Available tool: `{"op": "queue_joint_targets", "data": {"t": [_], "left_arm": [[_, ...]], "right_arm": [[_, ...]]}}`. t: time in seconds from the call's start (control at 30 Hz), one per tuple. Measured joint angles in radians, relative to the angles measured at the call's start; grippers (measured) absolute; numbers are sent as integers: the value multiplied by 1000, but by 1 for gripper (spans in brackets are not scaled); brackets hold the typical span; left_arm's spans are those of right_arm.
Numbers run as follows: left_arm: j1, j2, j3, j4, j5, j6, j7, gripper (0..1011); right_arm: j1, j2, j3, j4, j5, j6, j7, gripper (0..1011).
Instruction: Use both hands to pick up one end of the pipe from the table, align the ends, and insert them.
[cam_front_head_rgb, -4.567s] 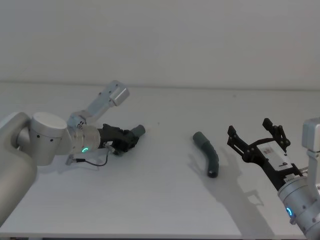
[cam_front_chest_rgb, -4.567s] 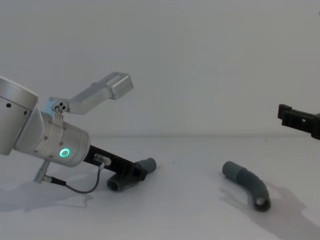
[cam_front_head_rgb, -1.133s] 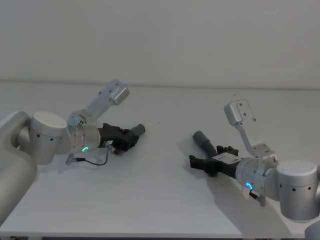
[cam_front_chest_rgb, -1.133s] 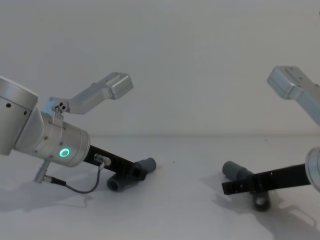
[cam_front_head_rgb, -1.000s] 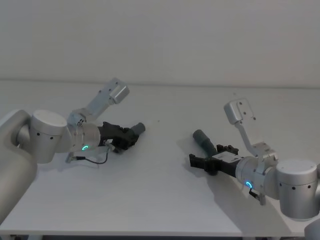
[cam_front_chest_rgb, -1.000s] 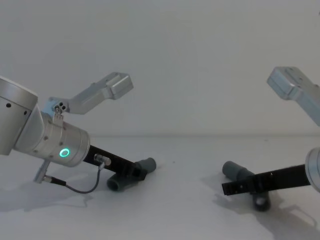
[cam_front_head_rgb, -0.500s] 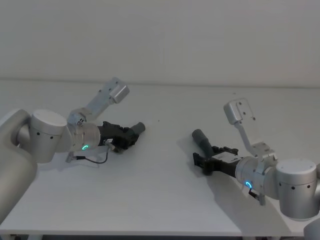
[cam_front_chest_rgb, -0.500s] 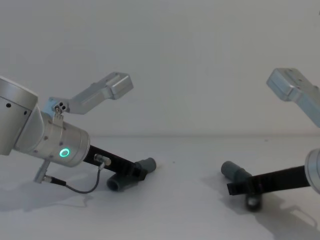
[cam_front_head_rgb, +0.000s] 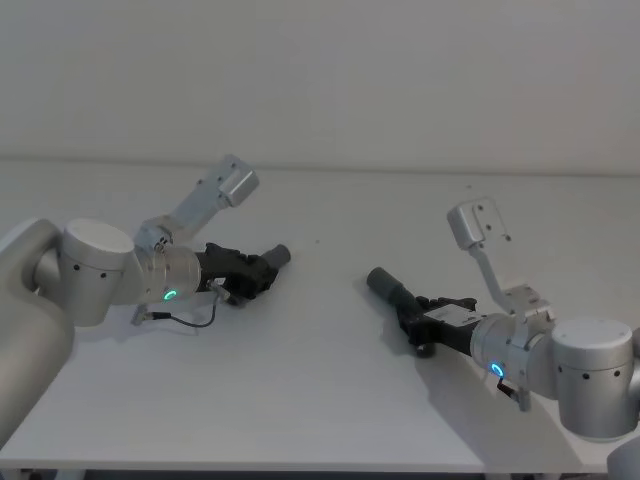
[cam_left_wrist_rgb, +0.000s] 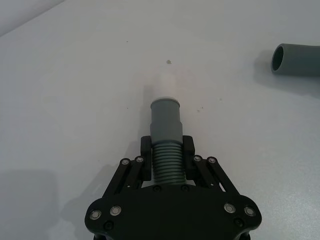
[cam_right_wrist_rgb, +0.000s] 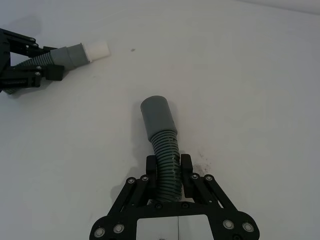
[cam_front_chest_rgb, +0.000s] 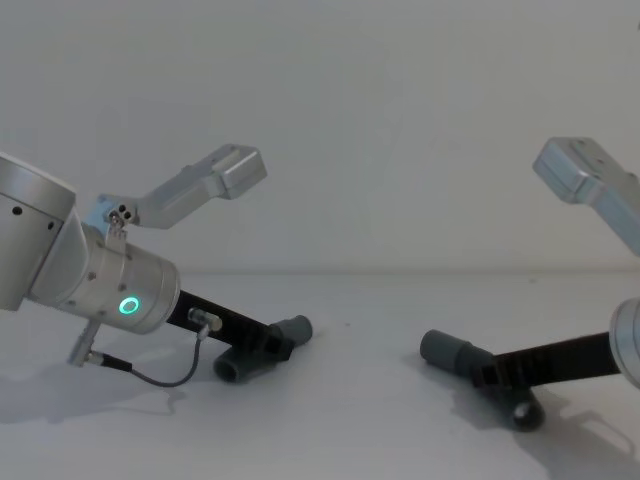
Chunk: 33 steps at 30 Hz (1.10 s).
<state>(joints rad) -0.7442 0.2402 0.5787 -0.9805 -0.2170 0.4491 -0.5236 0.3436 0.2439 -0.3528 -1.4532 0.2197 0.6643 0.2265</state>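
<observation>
- The right pipe piece (cam_front_head_rgb: 388, 288) has swung round since half a second ago. Its open cuff (cam_right_wrist_rgb: 157, 116) now aims toward the left pipe piece (cam_front_head_rgb: 270, 262), which has not moved.
- My right end effector (cam_front_head_rgb: 416, 320) is pinched on that piece's ribbed middle, with the cuff sticking out ahead of the grip.
- My left end effector (cam_front_head_rgb: 248, 274) is clamped on the other piece's ribs the same way. Its white tip (cam_left_wrist_rgb: 166, 84) points out toward the right piece, well apart from it.
- Both sit low over the plain white desk (cam_front_head_rgb: 300, 390), with a bare pale wall (cam_front_head_rgb: 320, 80) behind.
</observation>
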Motion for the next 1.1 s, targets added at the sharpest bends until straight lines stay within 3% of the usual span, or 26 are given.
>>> {"op": "queue_joint_targets", "data": {"t": [0.47,0.8,1.1], "left_arm": [[-4,-2,2,2,7,0,0,345],[-23,6,17,-25,41,-25,4,345],[-38,31,29,-87,77,-67,0,345]], "right_arm": [[-6,3,0,-5,-3,-14,4,284],[-25,26,5,-37,-12,-93,28,284],[-36,77,15,-76,-18,-201,87,284]]}}
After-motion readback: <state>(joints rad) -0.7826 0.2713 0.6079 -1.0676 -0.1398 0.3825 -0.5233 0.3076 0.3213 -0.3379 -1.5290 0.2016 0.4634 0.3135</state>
